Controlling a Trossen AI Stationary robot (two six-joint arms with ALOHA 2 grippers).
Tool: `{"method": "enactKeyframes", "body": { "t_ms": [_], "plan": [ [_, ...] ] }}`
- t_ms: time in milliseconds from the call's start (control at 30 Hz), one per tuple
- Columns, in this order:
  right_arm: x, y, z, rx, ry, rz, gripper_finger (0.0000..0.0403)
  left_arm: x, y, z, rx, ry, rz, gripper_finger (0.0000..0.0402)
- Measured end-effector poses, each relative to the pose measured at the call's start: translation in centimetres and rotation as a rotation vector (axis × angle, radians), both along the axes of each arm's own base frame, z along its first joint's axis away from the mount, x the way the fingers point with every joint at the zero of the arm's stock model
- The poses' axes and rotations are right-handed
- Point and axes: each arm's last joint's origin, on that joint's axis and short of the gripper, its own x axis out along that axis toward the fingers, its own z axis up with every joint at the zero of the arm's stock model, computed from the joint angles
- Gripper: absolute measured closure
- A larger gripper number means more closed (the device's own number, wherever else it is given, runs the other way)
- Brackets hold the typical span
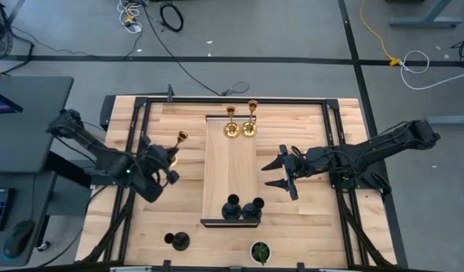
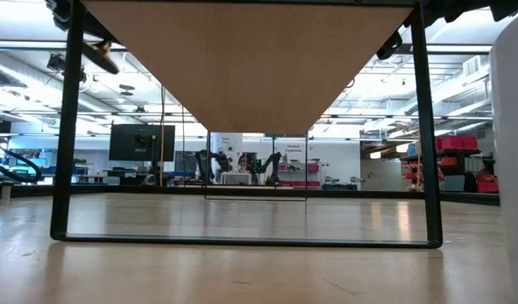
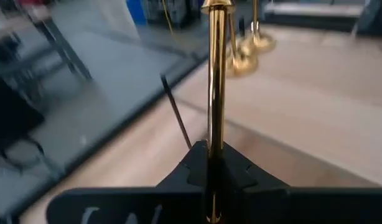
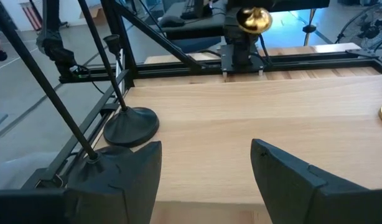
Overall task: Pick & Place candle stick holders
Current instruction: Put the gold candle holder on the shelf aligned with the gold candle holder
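From above, the left gripper (image 1: 170, 157) holds a gold candle holder (image 1: 180, 141) left of the raised board (image 1: 230, 170). Two gold ones (image 1: 240, 128) and two black ones (image 1: 242, 209) stand on the board. The right gripper (image 1: 281, 174) is beside it, fingers apart.

The left wrist view shows its fingers (image 3: 231, 171) clamped on the gold stem (image 3: 216, 81).

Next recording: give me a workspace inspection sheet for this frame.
Surface: wooden table with a raised central board.
Job's things: two gold holders at the board's far end, two black holders at its near end, one black holder on the table, one gold holder held.
Clutter: potted plant at the near edge.
Grippers: left gripper shut on a gold stem; right gripper open, empty.
Cables: several on the floor.
Surroundings: desk at left.
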Motion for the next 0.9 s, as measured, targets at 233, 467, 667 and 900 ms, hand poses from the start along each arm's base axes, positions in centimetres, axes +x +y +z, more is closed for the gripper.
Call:
{"method": "enactKeyframes", "body": {
  "t_ms": [233,467,667,900],
  "plan": [
    [0.1,-0.2,0.3,-0.063,-0.041,-0.069,0.0158,0.4,1.1,-2.3,0.126,-0.043,0.073,0.0392],
    [0.3,-0.5,1.2,-0.145,-0.143,-0.175,0.0158,2.8,2.8,-4.3,0.122,-0.002,0.058,0.0392],
    [0.4,-0.5,1.7,-0.165,-0.194,-0.167,0.0158,5.6,6.0,-3.3,0.126,-0.097,-0.125,0.0392],
    [0.4,-0.5,1.9,-0.247,-0.216,-0.153,0.0158,6.3,10.4,-2.5,0.083,-0.181,-0.199,0.0392]
  ]
}}
